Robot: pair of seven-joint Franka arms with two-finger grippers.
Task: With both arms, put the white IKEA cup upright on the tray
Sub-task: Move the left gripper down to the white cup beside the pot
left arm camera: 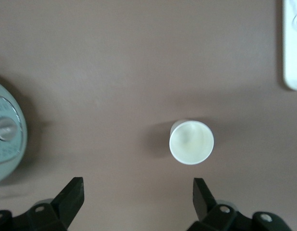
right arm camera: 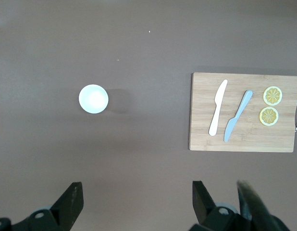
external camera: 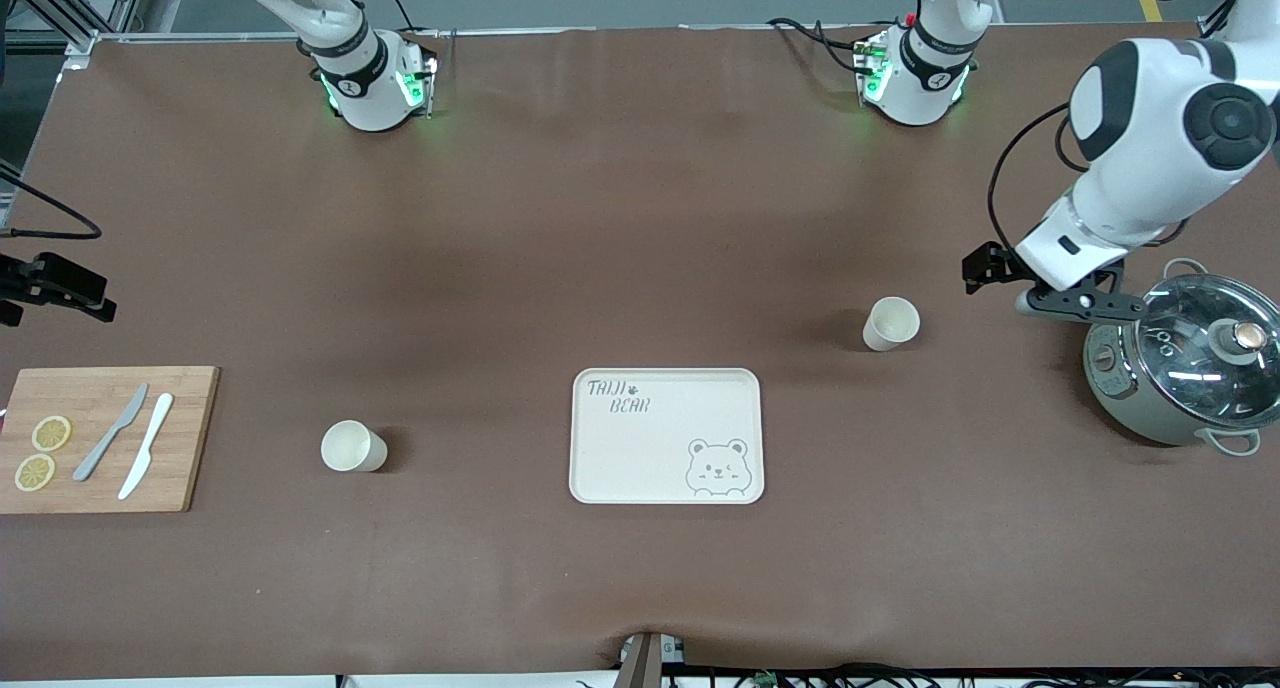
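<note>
The left gripper [left arm camera: 137,192] hangs in the air with its two fingers wide apart and nothing in them. It is up over the tabletop [external camera: 640,218], between a white cup [external camera: 890,323] and a grey-green pot with a glass lid [external camera: 1185,368]. That cup stands upright, mouth up, toward the left arm's end of the tabletop.

The right gripper [right arm camera: 137,192] is also spread wide and empty. It is high over the right arm's end, looking down on a second white cup [external camera: 352,446]. This cup stands upright too, beside a wooden cutting board [external camera: 105,438]. On the board lie a grey knife [external camera: 110,433], a white knife [external camera: 146,446] and two lemon slices [external camera: 42,453].

The tray [external camera: 665,383] sits between the two cups. It is cream-white with a raised rim, grey letters and a bear face, and nothing is on it yet.

I think the job is only starting. No cup has been touched. Next, each gripper needs to come down around its cup, squeeze it, and carry it to the tray.

Both cups are plain, smooth and small, and wider at the top.
</note>
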